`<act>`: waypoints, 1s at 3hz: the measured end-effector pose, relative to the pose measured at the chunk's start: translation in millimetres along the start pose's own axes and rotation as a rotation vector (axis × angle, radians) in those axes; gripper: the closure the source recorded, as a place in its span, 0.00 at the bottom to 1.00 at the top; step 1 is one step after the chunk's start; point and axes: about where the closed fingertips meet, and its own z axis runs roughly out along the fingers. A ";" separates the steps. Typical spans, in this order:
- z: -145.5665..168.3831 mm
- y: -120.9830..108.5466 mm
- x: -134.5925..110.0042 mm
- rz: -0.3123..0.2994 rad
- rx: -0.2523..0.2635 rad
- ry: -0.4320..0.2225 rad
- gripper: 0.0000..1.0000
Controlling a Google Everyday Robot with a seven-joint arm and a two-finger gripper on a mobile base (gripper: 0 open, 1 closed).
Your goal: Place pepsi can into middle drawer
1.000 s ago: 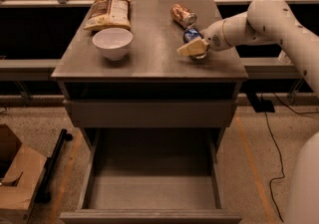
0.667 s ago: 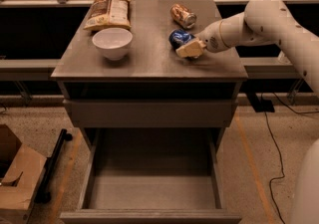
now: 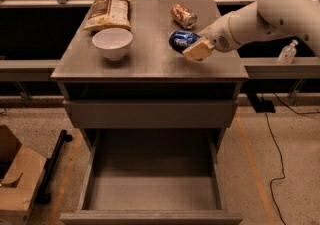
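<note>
The pepsi can (image 3: 180, 40), dark blue with white marks, is tilted on its side over the right part of the cabinet top. My gripper (image 3: 194, 48) comes in from the right on the white arm and is shut on the can's right end. The middle drawer (image 3: 150, 216) is pulled open below the cabinet front. Its grey floor is bare. The can is above the top, well behind and above the open drawer.
A copper-brown can (image 3: 183, 16) lies just behind the gripper. A white bowl (image 3: 112, 43) and a snack bag (image 3: 108, 13) are on the left of the top. A closed drawer panel (image 3: 150, 114) sits above the open one. A cardboard box (image 3: 17, 179) stands on the floor left.
The gripper has tipped and raised the pepsi can a little off the top and shifted it slightly left, so the blue can now shows to the gripper's left.
</note>
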 end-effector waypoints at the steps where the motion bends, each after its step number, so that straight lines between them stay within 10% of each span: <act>1: -44.6 28.7 -0.1 -0.050 0.022 0.054 1.00; 3: -125.8 81.6 20.9 0.003 0.036 0.078 1.00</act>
